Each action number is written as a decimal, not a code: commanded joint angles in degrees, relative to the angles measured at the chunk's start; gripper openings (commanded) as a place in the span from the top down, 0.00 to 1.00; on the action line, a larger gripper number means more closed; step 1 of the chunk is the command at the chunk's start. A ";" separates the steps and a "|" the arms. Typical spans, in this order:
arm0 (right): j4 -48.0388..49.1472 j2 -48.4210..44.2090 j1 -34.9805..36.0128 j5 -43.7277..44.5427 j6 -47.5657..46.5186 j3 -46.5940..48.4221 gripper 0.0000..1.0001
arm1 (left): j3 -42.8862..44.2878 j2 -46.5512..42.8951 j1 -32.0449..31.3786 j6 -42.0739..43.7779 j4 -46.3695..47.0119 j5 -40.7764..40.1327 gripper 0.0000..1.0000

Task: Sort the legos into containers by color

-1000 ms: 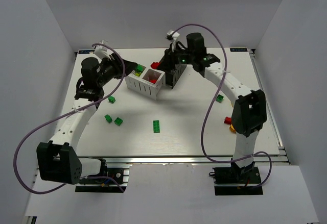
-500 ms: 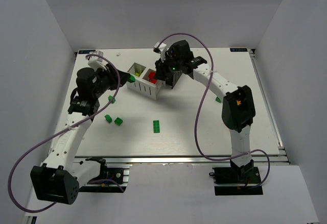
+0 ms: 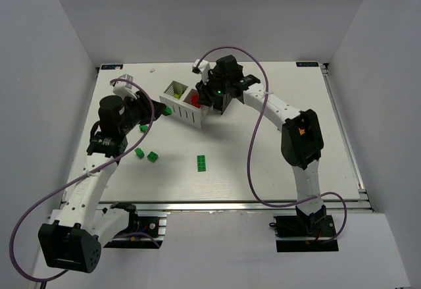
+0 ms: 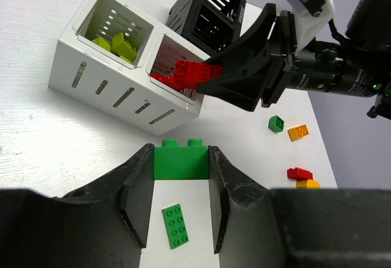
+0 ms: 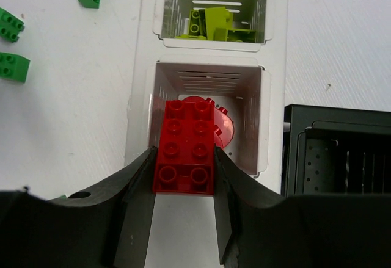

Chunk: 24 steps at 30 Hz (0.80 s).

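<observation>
The right jaws are clenched on a red brick (image 5: 183, 134), and they hold it straight over the white container (image 4: 104, 88), above the compartment that already has red pieces (image 5: 221, 124) in it; the brick looks lined up with that opening and not yet let go, which I take to mean the drop is the next thing; the compartment at the container's other end holds only lime bricks (image 5: 214, 24), so the aim has to stay on the red side.

The left jaws are grasping a dark green brick (image 4: 181, 165) by its two sides, studs up, just beside the white container's near wall and lifted off the desk (image 3: 263, 164); neither white compartment suits green, so I would guess it is meant for the black container (image 4: 208, 11), which stands just beside the white container's far side at the red end; the right arm is in the way there, and waiting off to the side seems the sensible reason for this hold.

Well apart from the white container, loose pieces lie on the desk: a flat green plate (image 4: 175, 225) on the near side, and a green (image 4: 276, 123), an orange (image 4: 297, 132) and a red brick (image 4: 299, 173) beyond the red end; sorting looks partway done.
</observation>
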 commanded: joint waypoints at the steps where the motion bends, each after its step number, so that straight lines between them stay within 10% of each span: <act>1: 1.16 0.58 0.19 1.28 -1.27 2.79 0.61 | 0.25 -1.95 0.03 1.01 -0.22 0.18 1.00; 7: 2.12 0.76 0.11 1.11 -0.22 4.11 0.30 | 1.57 -1.16 -0.05 -0.21 2.32 3.08 1.00; 15: 4.76 -6.61 -4.63 -7.48 0.93 1.93 0.15 | 7.10 10.33 -1.98 -4.61 10.05 8.18 1.00; 17: 4.33 -9.42 -8.75 -11.70 -0.74 -0.88 0.24 | 10.77 14.12 -4.69 -4.44 12.34 8.01 1.00; 18: 3.45 -10.05 -10.16 -16.95 -1.27 -1.59 0.74 | 12.28 18.31 -5.58 -3.91 12.70 7.84 1.00; 19: 2.57 -10.58 -13.39 -18.74 -1.71 -2.03 1.00 | 13.77 20.44 -6.46 -3.82 13.13 7.83 1.00; 24: 1.07 -18.04 -20.71 -20.79 -4.87 -13.62 1.00 | 23.53 32.05 -10.68 -3.20 16.30 7.31 1.00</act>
